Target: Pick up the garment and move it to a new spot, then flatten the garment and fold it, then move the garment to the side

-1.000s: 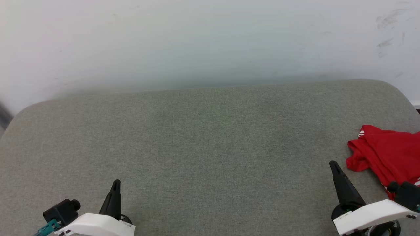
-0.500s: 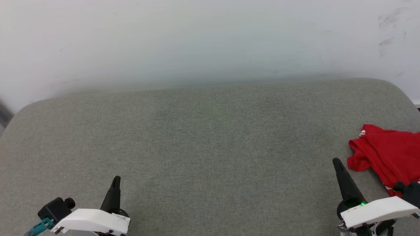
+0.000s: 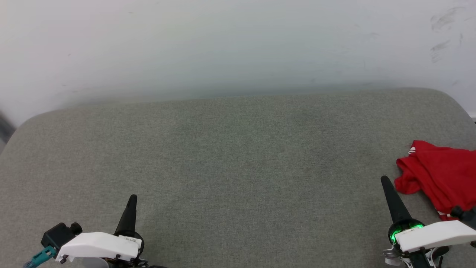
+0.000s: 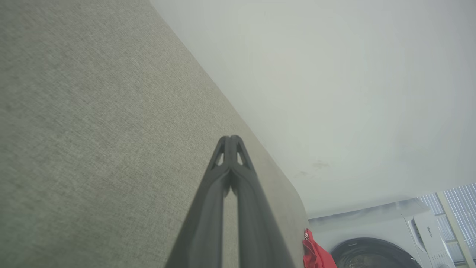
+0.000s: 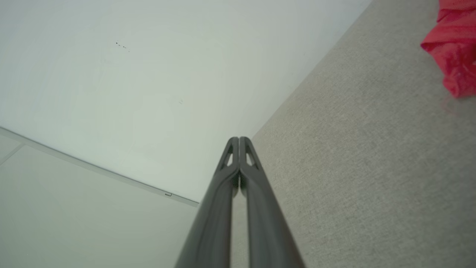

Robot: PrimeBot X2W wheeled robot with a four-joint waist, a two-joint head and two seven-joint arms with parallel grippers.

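Observation:
The garment (image 3: 442, 178), a red crumpled shirt with a bit of white striped trim, lies at the right edge of the grey cushioned surface (image 3: 238, 163); part of it runs out of the head view. It also appears as a red bunch in the right wrist view (image 5: 455, 52) and small in the left wrist view (image 4: 316, 255). My right gripper (image 3: 384, 181) is shut and empty, its tip just left of the garment without touching it. My left gripper (image 3: 132, 198) is shut and empty at the lower left, far from the garment. Both pairs of fingers (image 4: 230, 139) (image 5: 238, 139) are pressed together.
A pale wall (image 3: 238, 44) rises behind the grey surface. A white washing machine (image 4: 390, 242) with a dark round door stands beyond the surface's right end.
The head camera has shifted slightly. Both arms have edged a little: the right gripper's tip sits a bit further right and up, the left one slightly higher. The garment has not moved.

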